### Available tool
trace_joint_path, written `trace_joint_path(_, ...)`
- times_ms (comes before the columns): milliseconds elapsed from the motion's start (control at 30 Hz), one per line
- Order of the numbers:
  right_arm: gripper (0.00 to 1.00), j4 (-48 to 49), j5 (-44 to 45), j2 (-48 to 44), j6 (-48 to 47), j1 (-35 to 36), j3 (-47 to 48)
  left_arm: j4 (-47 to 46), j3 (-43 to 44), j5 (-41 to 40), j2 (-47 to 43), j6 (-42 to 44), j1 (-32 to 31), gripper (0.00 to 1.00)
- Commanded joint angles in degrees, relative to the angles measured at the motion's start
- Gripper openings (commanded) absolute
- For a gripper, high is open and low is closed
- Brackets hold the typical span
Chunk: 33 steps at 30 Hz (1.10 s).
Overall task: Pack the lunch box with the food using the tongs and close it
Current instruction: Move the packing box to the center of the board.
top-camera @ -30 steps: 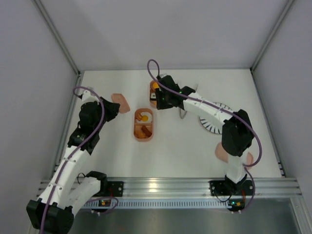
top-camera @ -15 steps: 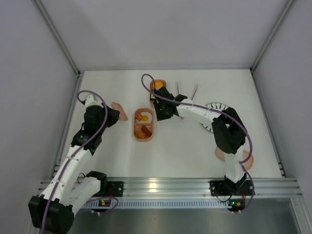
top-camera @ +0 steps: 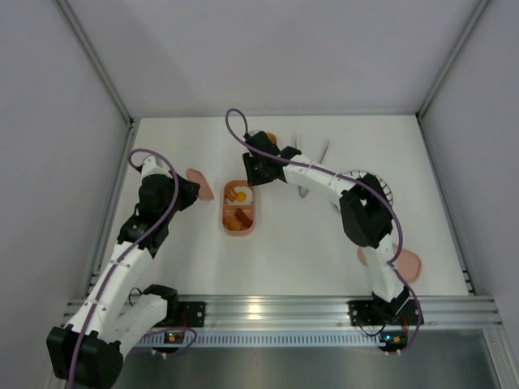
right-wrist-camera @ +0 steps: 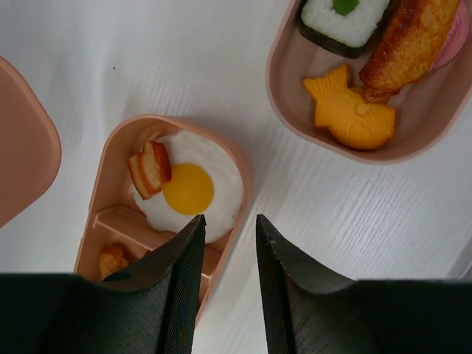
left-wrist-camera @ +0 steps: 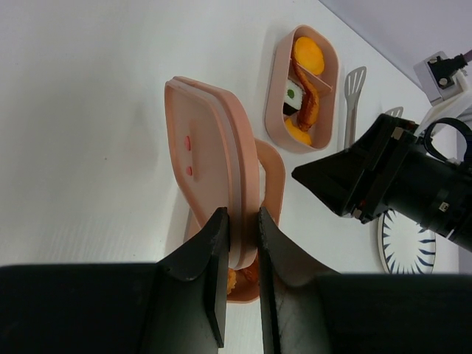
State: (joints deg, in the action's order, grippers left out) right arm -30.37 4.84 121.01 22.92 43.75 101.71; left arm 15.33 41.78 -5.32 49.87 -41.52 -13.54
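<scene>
My left gripper (left-wrist-camera: 242, 221) is shut on the edge of a salmon-pink lid (left-wrist-camera: 210, 166), held on edge just left of the lunch box tray (top-camera: 240, 227). That tray holds a fried egg (right-wrist-camera: 188, 188), a bacon piece (right-wrist-camera: 150, 168) and a fried bit. My right gripper (right-wrist-camera: 230, 221) hovers open over this tray's rim (right-wrist-camera: 247, 177), one finger inside and one outside. The second tray (right-wrist-camera: 295, 96) lies just beyond, with a sushi roll (right-wrist-camera: 343, 18), an orange fish piece (right-wrist-camera: 352, 114) and a brown fried piece (right-wrist-camera: 409, 40). The tongs (left-wrist-camera: 352, 96) lie on the table past it.
A round white plate with black stripes (top-camera: 369, 182) sits under the right arm's forearm. Another pink lid (top-camera: 408, 264) lies at the front right near the right arm's base. White walls close in the table on three sides.
The right gripper has swung left from over the far tray to the egg tray's far end. The left gripper, still holding the lid, shifted slightly nearer.
</scene>
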Motion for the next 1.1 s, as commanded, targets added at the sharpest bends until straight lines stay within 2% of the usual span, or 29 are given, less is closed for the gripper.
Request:
trace_joint_path(0, 0.33, 1.19, -0.8, 2.99, -0.51, -0.59, 4.28, -1.45, 2.69, 0.84, -0.91, 0.82, 0.27, 0.0)
trace_joint_path(467, 0.33, -0.13, -1.41, 7.39, -0.94, -2.09, 9.47, 0.58, 4.36, 0.84, -2.14, 1.35, 0.27, 0.0)
trace_joint_path(1067, 0.28, -0.04, -3.09, 11.09, -0.42, -2.26, 9.56, 2.16, 4.89, 0.66, -3.37, 1.61, 0.27, 0.0)
